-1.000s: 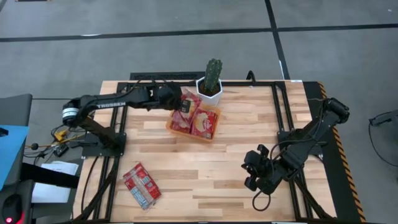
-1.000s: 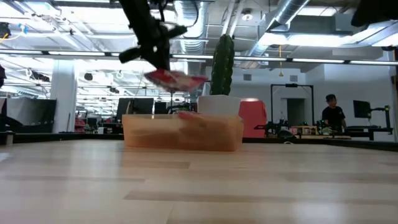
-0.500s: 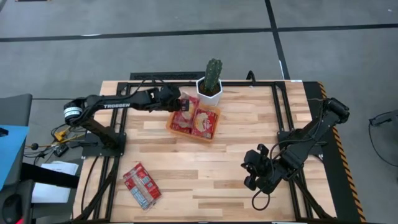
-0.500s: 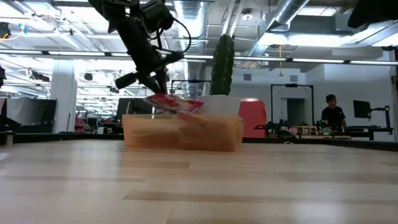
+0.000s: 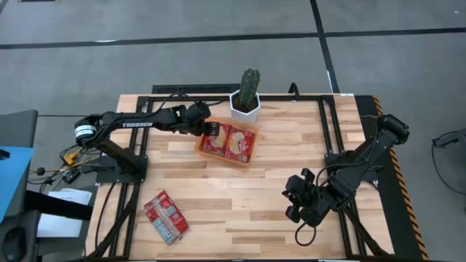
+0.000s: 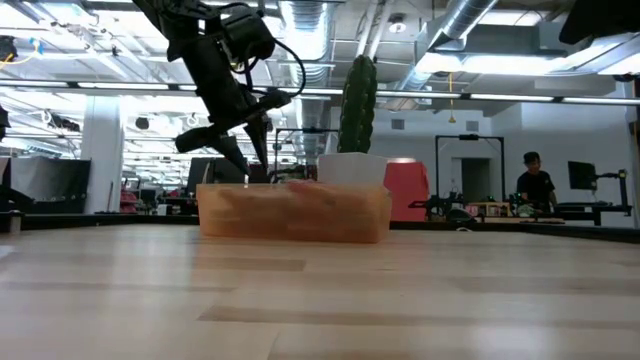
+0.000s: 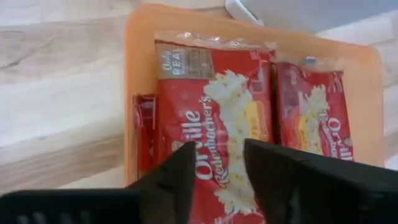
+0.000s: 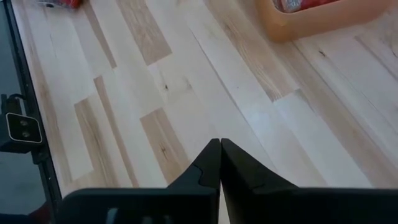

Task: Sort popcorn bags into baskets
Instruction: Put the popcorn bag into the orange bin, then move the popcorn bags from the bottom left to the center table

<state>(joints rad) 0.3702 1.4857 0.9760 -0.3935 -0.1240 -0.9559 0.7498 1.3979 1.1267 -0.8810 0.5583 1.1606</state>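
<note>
The orange basket (image 5: pixel 218 157) stands at the table's far middle, with red popcorn bags (image 5: pixel 229 140) lying flat inside it. In the left wrist view one large bag (image 7: pixel 214 93) lies beside another (image 7: pixel 314 112), and a narrower one shows at the basket's edge. My left gripper (image 7: pixel 219 158) hangs open just above the basket's left end (image 6: pixel 252 168), fingers slanting down over the large bag without touching it. More bags (image 5: pixel 166 216) lie in a small pile on the wood at the near left. My right gripper (image 8: pixel 219 144) hovers shut at the near right (image 5: pixel 295 198), holding nothing.
A white pot with a cactus (image 5: pixel 246 102) stands right behind the basket, close to my left gripper. Black frame rails run along the table's left, far and right sides. Bare wood lies between the basket and my right arm.
My left gripper has come down toward the basket with a popcorn bag and has opened and let it go. The bag, held above the rim a second ago, now lies flat in the basket.
</note>
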